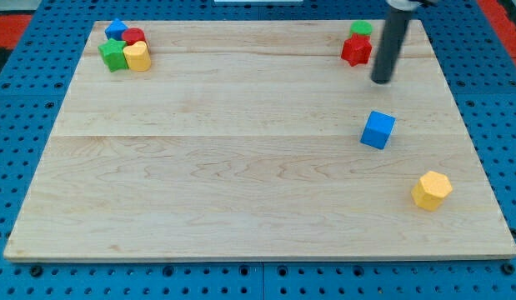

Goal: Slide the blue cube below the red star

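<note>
My tip [381,80], no jaws to open, hovers beside the red star block [355,51], beyond the blue cube [378,130] on the wooden desk [241,167], cube already roughly below the star.

Readable text: you will find none.
Wooden board [241,167]: no label, brand or number.
Blocks on that board: unmarked faces.

A pale wooden counter [241,167] carries a blue cube [378,130] and yellow hexagonal block [431,190] toward the view's right, a red star [356,51] touching a green block [361,29] at top right, and four clustered blocks at top left.
</note>
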